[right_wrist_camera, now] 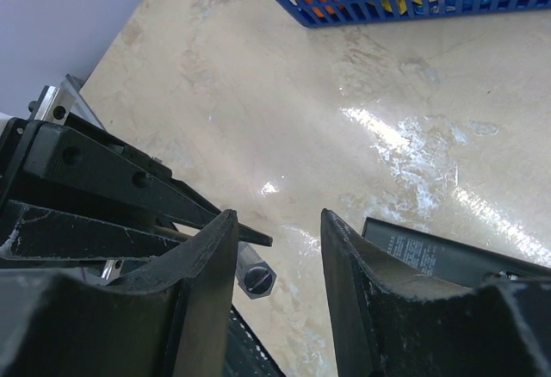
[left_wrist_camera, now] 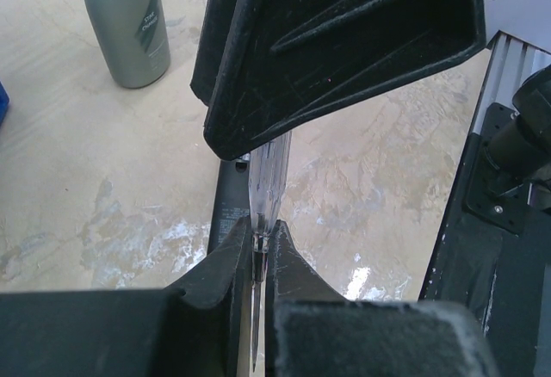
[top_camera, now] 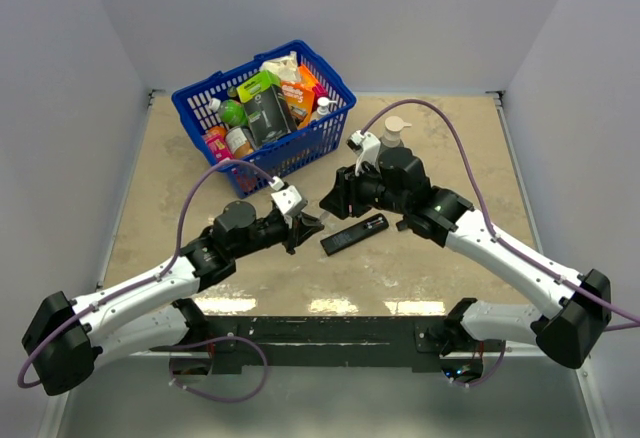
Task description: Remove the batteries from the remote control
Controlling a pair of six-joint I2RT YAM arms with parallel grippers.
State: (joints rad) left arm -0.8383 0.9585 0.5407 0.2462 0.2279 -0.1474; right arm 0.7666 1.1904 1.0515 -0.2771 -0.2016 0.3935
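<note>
Top camera looks down from behind; wrist cameras (very close) share the remote control [top_camera: 355, 232].

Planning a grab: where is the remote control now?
Top view, centre: the remote control lies by the left gripper and the right gripper, on the near side of the blue basket.

The left arm [top_camera: 130, 293] and right arm [top_camera: 510, 253] stretch inward, tips nearly meeting, the left gripper [left_wrist_camera: 261, 226] pinched closed, the right gripper [right_wrist_camera: 275, 222] angled down, jaws parted.
</note>
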